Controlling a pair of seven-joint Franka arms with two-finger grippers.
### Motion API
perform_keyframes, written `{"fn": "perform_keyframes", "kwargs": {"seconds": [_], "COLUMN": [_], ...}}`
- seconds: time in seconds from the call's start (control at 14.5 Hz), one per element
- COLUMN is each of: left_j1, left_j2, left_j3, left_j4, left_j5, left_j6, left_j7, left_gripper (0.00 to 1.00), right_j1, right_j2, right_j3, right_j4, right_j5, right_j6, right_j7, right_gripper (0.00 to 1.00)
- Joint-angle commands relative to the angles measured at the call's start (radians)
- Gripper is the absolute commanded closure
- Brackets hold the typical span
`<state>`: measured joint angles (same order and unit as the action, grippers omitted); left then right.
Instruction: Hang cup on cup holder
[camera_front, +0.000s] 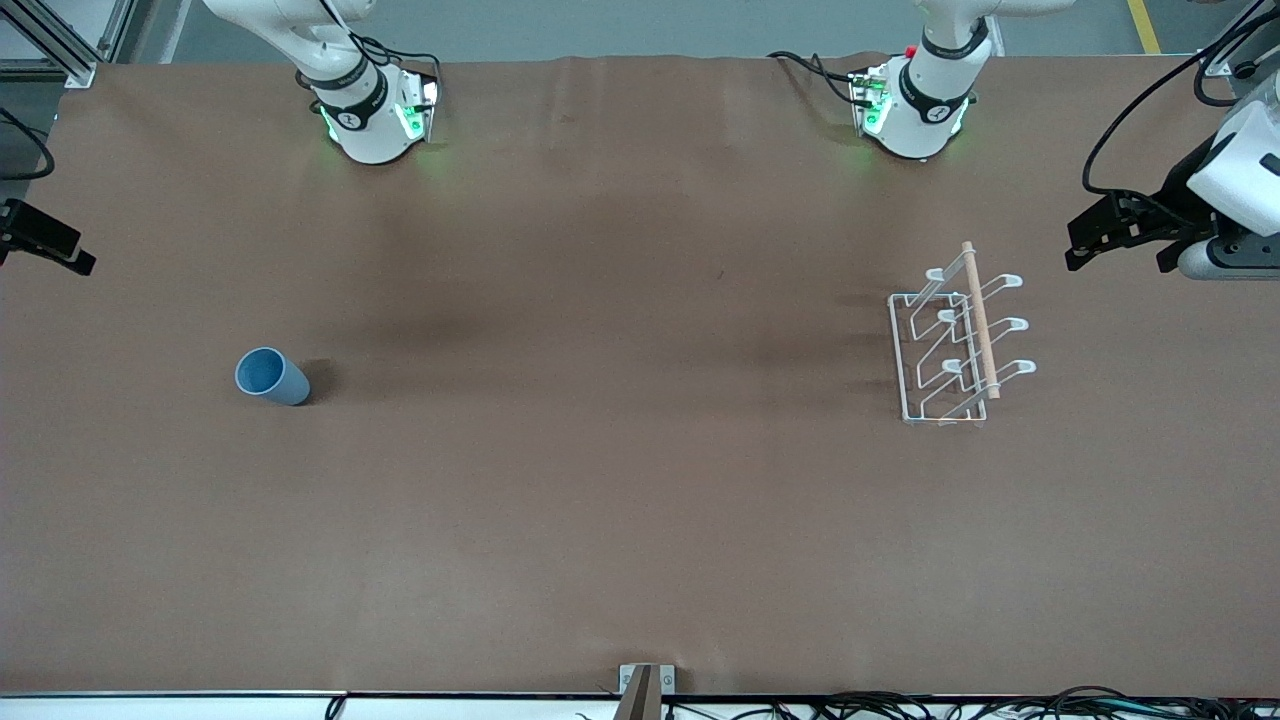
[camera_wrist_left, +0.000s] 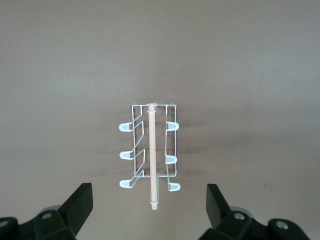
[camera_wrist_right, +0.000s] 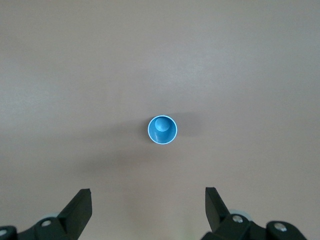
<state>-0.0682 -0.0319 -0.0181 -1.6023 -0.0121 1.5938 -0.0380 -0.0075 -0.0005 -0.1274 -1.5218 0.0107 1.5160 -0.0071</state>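
Note:
The light-blue cup (camera_front: 270, 377) stands upright, mouth up, on the brown table toward the right arm's end; it also shows in the right wrist view (camera_wrist_right: 162, 130). The white wire cup holder (camera_front: 955, 345) with its wooden rod (camera_front: 980, 320) stands toward the left arm's end, all prongs bare; it also shows in the left wrist view (camera_wrist_left: 150, 150). My left gripper (camera_wrist_left: 148, 189) is open and empty, up in the air beside the holder, at the table's end (camera_front: 1120, 250). My right gripper (camera_wrist_right: 147, 192) is open and empty, high over the table near the cup; only part of it shows in the front view (camera_front: 45, 245).
Both arm bases (camera_front: 370, 115) (camera_front: 915, 110) stand along the table edge farthest from the front camera. A small metal bracket (camera_front: 646, 688) and cables (camera_front: 900, 706) sit at the nearest edge. Bare brown table (camera_front: 620, 380) lies between cup and holder.

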Motion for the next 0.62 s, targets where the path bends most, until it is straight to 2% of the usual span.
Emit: {"fn": "perform_keyframes", "kwargs": {"seconds": [0.0, 0.55], "left_j1": [-0.007, -0.009], "left_j2": [0.012, 0.01], "left_j3": [0.007, 0.009], "left_j4": [0.025, 0.016], "left_j5": [0.018, 0.02], "left_j6": [-0.003, 0.018], "left_j7": [0.029, -0.009], "left_gripper": [0.0, 0.0], "right_j1": [-0.009, -0.011], "right_j2": [-0.004, -0.004], "right_j3": [0.003, 0.003], "right_j4": [0.005, 0.003], "right_j5": [0.011, 0.005], "right_j6": [-0.008, -0.01], "right_j7": [-0.005, -0.007], "right_gripper": [0.0, 0.0]}}
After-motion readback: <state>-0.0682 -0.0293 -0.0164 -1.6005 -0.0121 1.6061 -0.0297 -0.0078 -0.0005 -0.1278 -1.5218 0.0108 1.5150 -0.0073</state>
